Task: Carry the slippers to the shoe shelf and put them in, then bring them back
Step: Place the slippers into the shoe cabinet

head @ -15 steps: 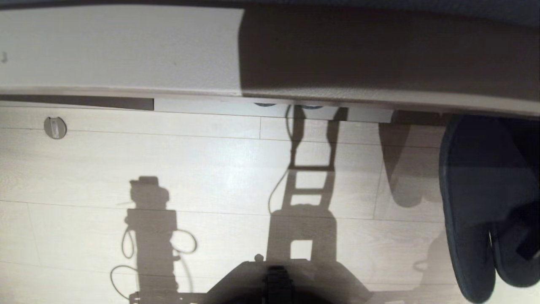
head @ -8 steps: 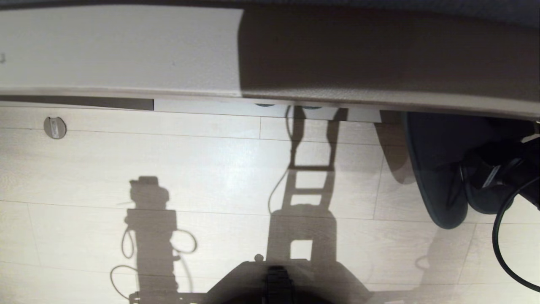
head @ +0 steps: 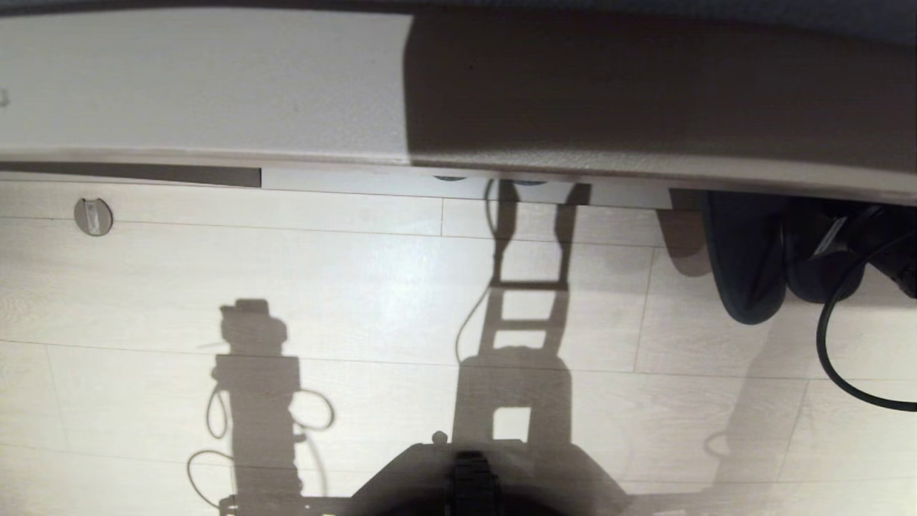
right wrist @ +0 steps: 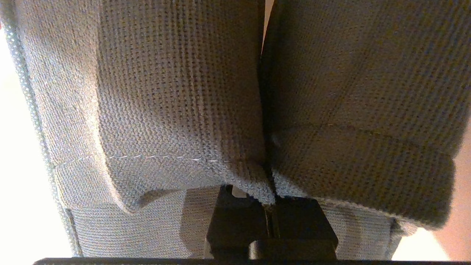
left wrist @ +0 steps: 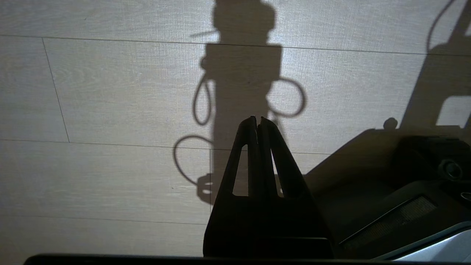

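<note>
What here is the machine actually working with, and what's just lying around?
In the job:
- slippers, pinched together by the shut right gripper
- shoe shelf, with the slippers partly under its front edge

Just there:
- left gripper, shut, empty, over the floor
- round floor fitting
- black cable

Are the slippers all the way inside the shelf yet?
Not fully. The slippers poke out from under the shoe shelf, heels over the floor, pinched by the right gripper.

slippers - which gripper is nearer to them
Right. The right gripper is shut on the slippers at the shoe shelf; the left gripper hangs shut over bare floor, away from them.
</note>
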Robot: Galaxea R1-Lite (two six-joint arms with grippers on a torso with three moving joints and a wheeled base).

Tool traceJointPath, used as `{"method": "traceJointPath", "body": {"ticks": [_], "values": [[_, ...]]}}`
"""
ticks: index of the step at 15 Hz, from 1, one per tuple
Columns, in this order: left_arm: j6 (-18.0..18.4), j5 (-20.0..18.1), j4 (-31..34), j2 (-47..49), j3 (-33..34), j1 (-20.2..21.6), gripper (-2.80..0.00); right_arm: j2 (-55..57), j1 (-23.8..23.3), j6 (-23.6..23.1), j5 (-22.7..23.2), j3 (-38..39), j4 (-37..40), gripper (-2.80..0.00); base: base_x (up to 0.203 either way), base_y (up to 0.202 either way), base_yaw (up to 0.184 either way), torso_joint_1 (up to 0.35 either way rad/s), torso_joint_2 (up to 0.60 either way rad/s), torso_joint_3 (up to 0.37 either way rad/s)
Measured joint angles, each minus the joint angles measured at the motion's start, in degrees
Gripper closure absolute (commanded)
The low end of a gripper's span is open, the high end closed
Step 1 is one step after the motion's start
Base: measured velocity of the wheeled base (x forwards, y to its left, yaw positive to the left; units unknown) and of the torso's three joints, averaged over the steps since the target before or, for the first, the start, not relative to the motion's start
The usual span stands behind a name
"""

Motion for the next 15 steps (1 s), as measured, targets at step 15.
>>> {"method": "traceJointPath", "body": {"ticks": [15], "values": [[0.00,0.00,0.00,0.00,0.00,0.00,0.00,10.77,-0.71,6.56,-0.69,-14.62,-1.82,0.00,0.000,0.000,0.000,0.000,0.00,0.000]]}}
